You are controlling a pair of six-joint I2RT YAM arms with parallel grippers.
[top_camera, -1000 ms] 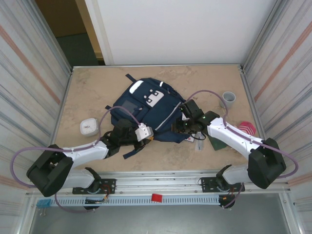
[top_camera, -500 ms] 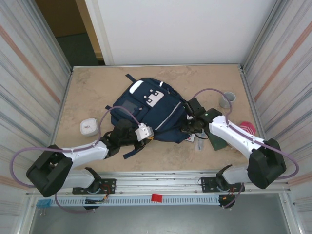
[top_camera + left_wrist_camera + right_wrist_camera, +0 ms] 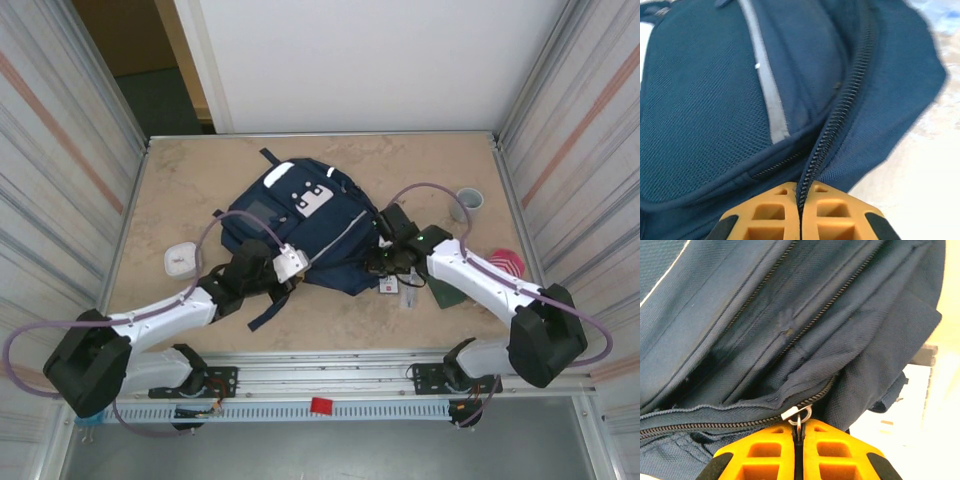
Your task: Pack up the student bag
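The student bag (image 3: 300,222), navy with white patches, lies in the middle of the table. My left gripper (image 3: 303,271) is at its near edge, and my right gripper (image 3: 376,262) is at its right near corner. In the left wrist view the orange fingers (image 3: 775,220) are shut on the bag's zipper seam (image 3: 840,107), the gripper (image 3: 801,199) pinching the toothed edge. In the right wrist view my gripper (image 3: 799,429) is shut on the metal ring of the zipper pull (image 3: 799,415), with the bag's fabric (image 3: 790,315) bunched above it.
A small white box (image 3: 181,261) sits left of the bag. A grey cup (image 3: 469,202), a red and white item (image 3: 506,263), a dark green flat item (image 3: 450,292) and a small white tag (image 3: 408,293) lie to the right. Ribbed walls close both sides.
The right gripper's jaws have closed onto the zipper pull. The left arm has pushed forward, and the bag has shifted a little toward the far left.
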